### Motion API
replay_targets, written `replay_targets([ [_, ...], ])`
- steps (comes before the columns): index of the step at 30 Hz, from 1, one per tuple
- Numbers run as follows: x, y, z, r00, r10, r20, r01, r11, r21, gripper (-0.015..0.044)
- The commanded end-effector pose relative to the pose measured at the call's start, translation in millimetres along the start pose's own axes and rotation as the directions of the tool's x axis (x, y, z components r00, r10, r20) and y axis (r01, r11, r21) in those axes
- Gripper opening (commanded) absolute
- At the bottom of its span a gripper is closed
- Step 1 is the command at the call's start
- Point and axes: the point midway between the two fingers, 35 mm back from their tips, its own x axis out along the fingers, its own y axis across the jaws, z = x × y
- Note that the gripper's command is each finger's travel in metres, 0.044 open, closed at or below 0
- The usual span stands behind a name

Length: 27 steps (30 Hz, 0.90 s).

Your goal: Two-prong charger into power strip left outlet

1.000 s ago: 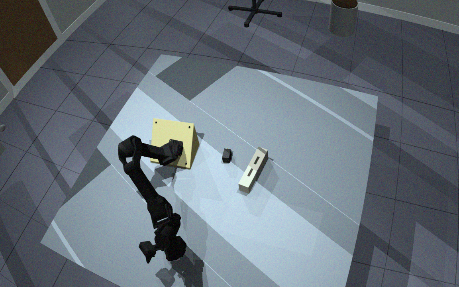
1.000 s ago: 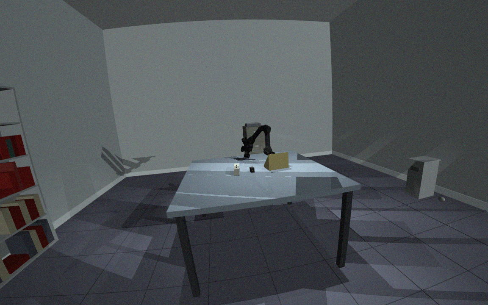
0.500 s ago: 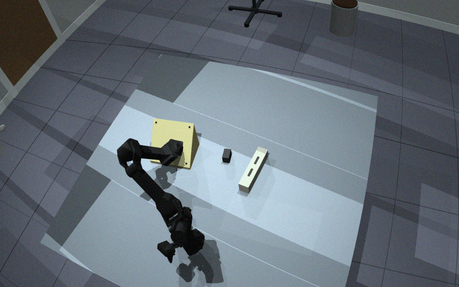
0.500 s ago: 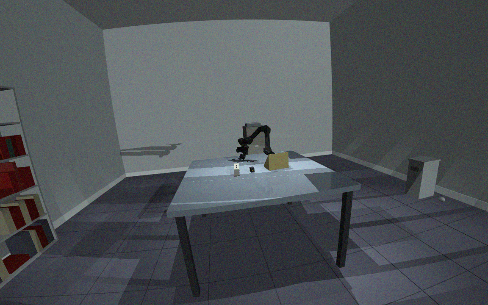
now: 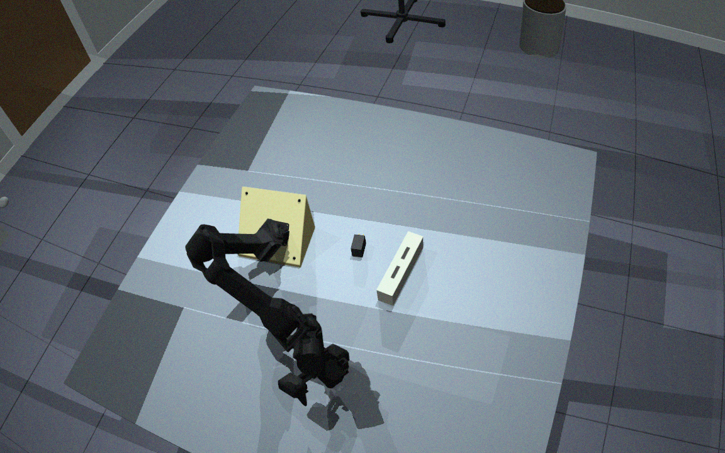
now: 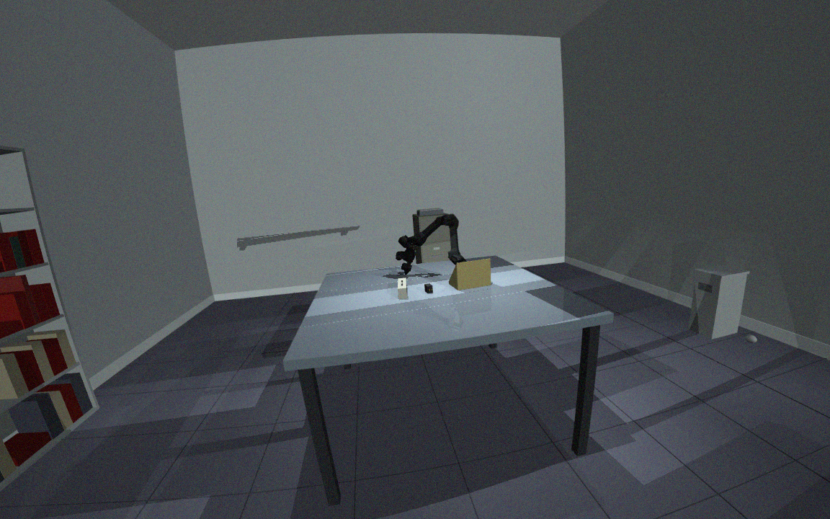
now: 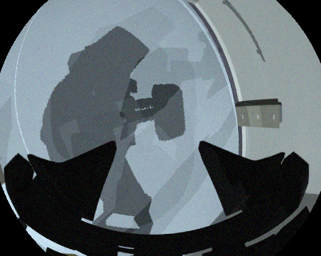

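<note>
The charger (image 5: pixel 357 245) (image 6: pixel 428 288) is a small dark block on the table, between the yellow wedge and the power strip. Its prongs cannot be made out. The power strip (image 5: pixel 386 290) (image 6: pixel 402 292) is a long cream block lying at a slant, with two dark outlets in its top. No plug sits in either outlet. My gripper (image 5: pixel 320 395) (image 7: pixel 158 145) is open and empty. It hangs above the table, well away from both charger and strip, towards the bottom of the top view. Neither the charger nor the strip shows in the wrist view.
A yellow wedge (image 5: pixel 266 207) (image 6: pixel 473 274) stands at the arm's base, on the side of the charger away from the strip. The pale table (image 5: pixel 438 143) (image 6: pixel 418 322) bears streaky shadows. A cabinet (image 7: pixel 258 119) stands beyond the table edge in the wrist view.
</note>
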Motion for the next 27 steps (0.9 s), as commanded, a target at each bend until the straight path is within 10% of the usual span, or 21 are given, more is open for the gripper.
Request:
replay_targets([
  [1,-5,17,7,0.999,0.045,0.022,-0.044,0.999,-0.014,0.044],
  [27,-70,142,45,0.923,0.36,0.135,-0.329,0.921,-0.207,0.044],
])
